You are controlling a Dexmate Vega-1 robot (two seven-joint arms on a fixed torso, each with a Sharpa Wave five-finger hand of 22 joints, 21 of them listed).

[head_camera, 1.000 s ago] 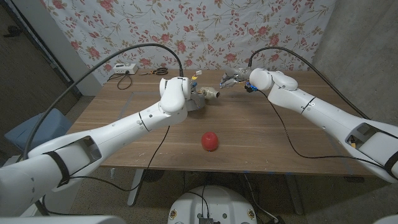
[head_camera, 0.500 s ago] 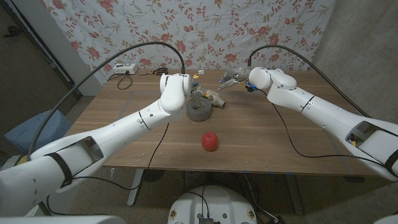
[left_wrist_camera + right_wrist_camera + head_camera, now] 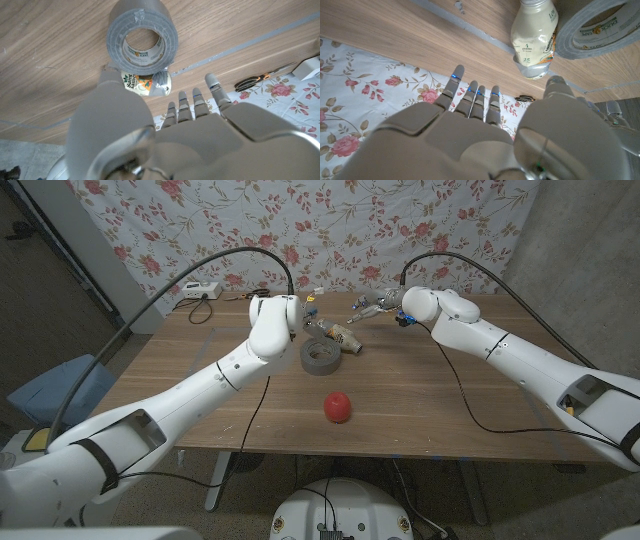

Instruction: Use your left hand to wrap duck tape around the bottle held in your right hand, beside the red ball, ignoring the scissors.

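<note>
1. Your left hand (image 3: 200,120): fingers (image 3: 186,106) spread apart and holding nothing; it hangs over the far side of the table, just behind the tape roll; in the head view its white wrist housing hides most of it.
2. Your right hand (image 3: 485,125): fingers (image 3: 470,97) extended and apart, gripping nothing; in the head view you see it (image 3: 372,306) raised near the table's far edge, a little apart from the bottle.
3. Bottle (image 3: 344,336): small, pale, with a printed label; it lies on its side on the table, in neither hand; one end touches or nearly touches the tape roll; the left wrist view shows a strip of grey tape stuck on it (image 3: 145,83).
4. Duct tape roll (image 3: 320,355): grey, lying flat with its core opening up; it sits just in front of your left wrist; the inner cardboard core carries printed lettering (image 3: 142,47).
5. Red ball (image 3: 338,406): on the table nearer you than the roll, well apart from both hands and the bottle.
6. Scissors (image 3: 261,294): dark handles, at the far edge of the table to your left of the left hand; untouched.
7. Wooden table (image 3: 480,390): grey tape lines mark its surface.
8. White box with a cable (image 3: 197,290): at the far left corner.
9. Floral cloth (image 3: 300,220): hangs behind the table.
</note>
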